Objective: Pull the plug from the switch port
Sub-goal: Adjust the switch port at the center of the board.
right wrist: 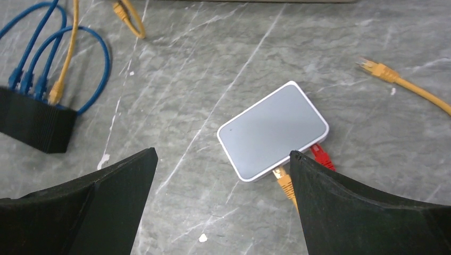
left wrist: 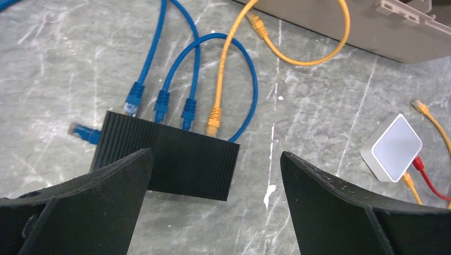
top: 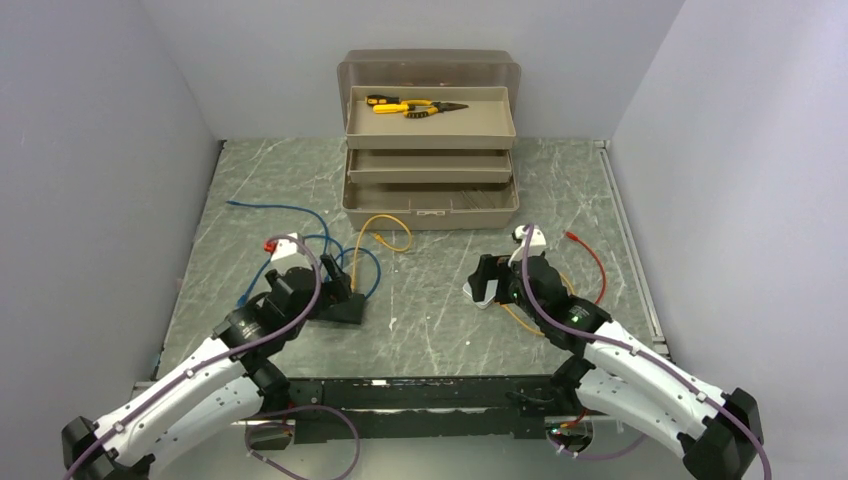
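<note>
The switch (left wrist: 175,159) is a flat black ribbed box on the grey table. Three blue plugs (left wrist: 161,101) and one yellow plug (left wrist: 214,119) sit in the sockets along its far edge. My left gripper (left wrist: 215,155) is open and empty, hovering well above the table; its left finger hides the near left corner. The switch also shows in the top view (top: 340,306) and far left in the right wrist view (right wrist: 37,125). My right gripper (right wrist: 223,153) is open and empty over the table, near a small white box (right wrist: 272,130).
The white box has a yellow plug (right wrist: 284,183) and a red plug (right wrist: 322,156) in it. A loose blue plug (left wrist: 80,131) lies left of the switch. A tan toolbox (top: 430,200) with pliers (top: 415,106) stands at the back. Loose yellow cable ends (right wrist: 378,70) lie about.
</note>
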Controlling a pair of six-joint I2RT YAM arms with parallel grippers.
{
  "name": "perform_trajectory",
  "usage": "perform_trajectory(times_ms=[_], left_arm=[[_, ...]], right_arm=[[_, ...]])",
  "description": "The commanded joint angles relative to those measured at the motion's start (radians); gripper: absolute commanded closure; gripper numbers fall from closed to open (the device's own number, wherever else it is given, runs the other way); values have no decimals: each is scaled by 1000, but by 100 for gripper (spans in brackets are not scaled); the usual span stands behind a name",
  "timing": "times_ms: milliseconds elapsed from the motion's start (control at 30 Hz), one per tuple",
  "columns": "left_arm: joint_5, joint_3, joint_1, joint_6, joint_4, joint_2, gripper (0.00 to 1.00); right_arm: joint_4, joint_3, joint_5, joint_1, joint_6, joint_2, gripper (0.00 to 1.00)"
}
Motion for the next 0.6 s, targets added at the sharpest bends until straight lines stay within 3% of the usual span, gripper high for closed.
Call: perform_trajectory(times_ms=[0, 167, 333, 567], left_arm=[[-81, 25, -2, -66, -97, -64, 2], [-79, -28, -1, -80, -102, -180, 2], [-121, -44, 1, -189, -177, -231, 2], [-192, -1, 1, -470, -334, -122, 2]], right_arm=[[68, 40, -78, 26, -33, 18, 0], [74, 65, -99, 33, -33, 31, 0], [86, 62, -110, 33, -25, 37, 0], [91, 57, -109, 34, -21, 50, 0]])
